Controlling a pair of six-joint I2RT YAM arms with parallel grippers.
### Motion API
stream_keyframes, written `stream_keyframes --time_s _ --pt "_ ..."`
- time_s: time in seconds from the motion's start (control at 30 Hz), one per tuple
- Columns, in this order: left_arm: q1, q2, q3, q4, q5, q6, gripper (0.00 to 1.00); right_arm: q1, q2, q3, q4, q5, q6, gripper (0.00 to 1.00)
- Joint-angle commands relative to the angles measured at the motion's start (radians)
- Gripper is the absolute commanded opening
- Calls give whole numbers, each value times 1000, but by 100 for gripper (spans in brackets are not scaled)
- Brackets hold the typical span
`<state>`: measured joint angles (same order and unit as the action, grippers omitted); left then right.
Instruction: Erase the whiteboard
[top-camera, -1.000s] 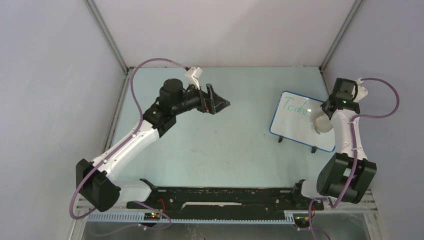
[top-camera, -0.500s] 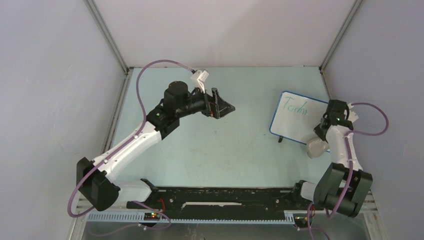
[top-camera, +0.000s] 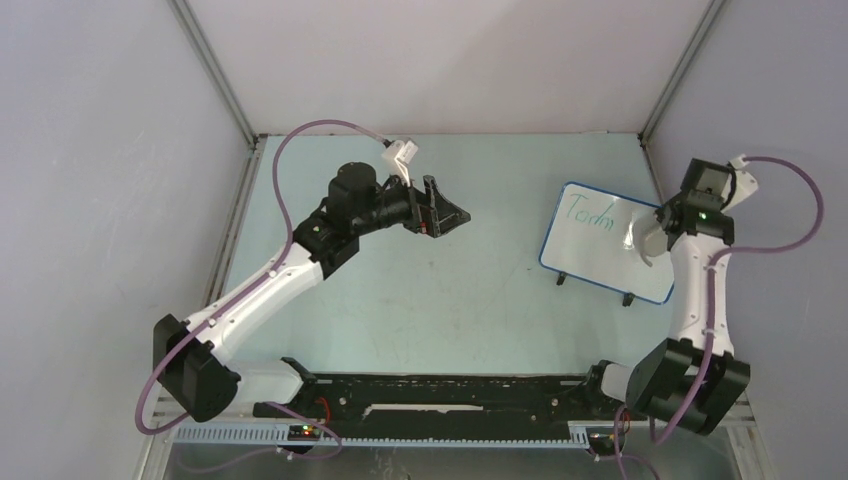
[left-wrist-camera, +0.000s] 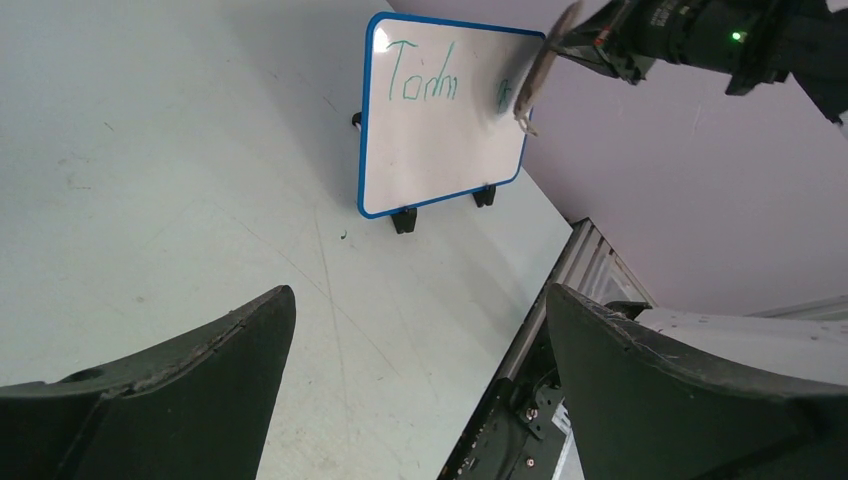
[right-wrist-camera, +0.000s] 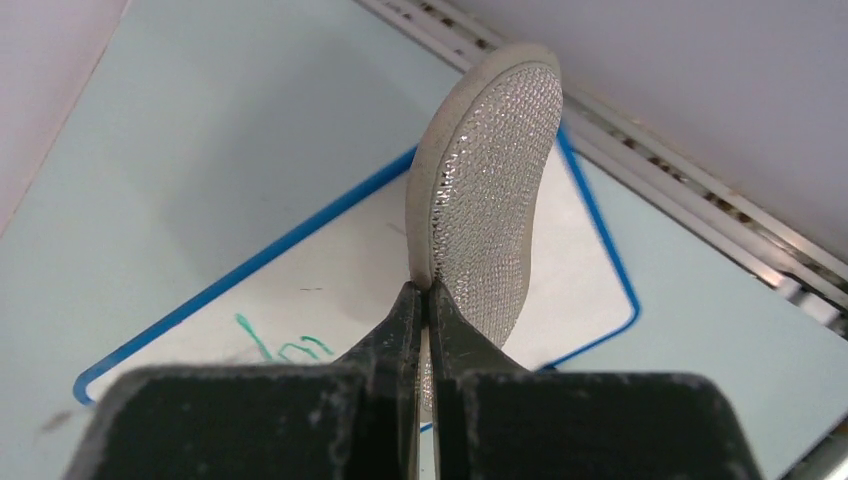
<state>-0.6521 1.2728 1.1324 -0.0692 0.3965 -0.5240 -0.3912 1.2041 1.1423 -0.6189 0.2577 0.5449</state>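
The whiteboard (top-camera: 600, 245), white with a blue rim and black feet, stands at the right of the table and bears green handwriting (top-camera: 588, 213). It also shows in the left wrist view (left-wrist-camera: 440, 120) and the right wrist view (right-wrist-camera: 330, 270). My right gripper (top-camera: 648, 238) is shut on the grey-beige oval sponge pad (right-wrist-camera: 490, 190), held on edge over the board's right part; whether it touches the board I cannot tell. My left gripper (top-camera: 455, 213) is open and empty above the table's middle, well left of the board.
Metal frame posts (top-camera: 215, 75) and grey walls close in the table at the back and sides. A black rail (top-camera: 450, 395) with the arm bases runs along the near edge.
My right gripper has swung with the sponge pad from the board's near right edge up and back over its right part. The left arm has hardly moved in the last half second.
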Motion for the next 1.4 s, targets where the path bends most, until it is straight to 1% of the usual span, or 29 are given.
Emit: stream_keyframes --time_s 0.0,0.1,0.13,0.23,0.47,0.6,0.77,0.87,1.0,1.1,1.27,1.37 --pt "-7 4 -11 15 2 6 97 89 97 81 37 21 33 0" --pt "-6 8 -11 11 -7 14 98 113 166 97 19 55 61 0" --pt "-7 8 -11 8 -12 18 98 123 214 86 2 78 71 0" --pt "-7 7 -12 8 -11 18 98 117 241 21 13 68 76 0" --pt "-7 1 -14 13 -3 12 98 68 192 -220 94 -15 98 0" --pt "-6 6 -14 16 -3 10 98 65 139 -264 62 -24 76 0" --pt "-7 11 -13 16 -3 10 98 41 -7 -182 22 23 14 0" --pt "-7 13 -12 13 -2 10 98 7 -29 -97 18 35 -13 0" --pt "-6 17 -10 8 -6 17 98 -8 57 51 -11 37 -18 0" --pt "-7 26 -7 2 -12 22 98 -4 104 115 2 9 4 0" --pt "-7 34 -2 -6 -17 29 98 21 181 172 29 15 8 0" --pt "-7 33 -2 -6 -18 30 98 21 238 170 5 15 28 0"
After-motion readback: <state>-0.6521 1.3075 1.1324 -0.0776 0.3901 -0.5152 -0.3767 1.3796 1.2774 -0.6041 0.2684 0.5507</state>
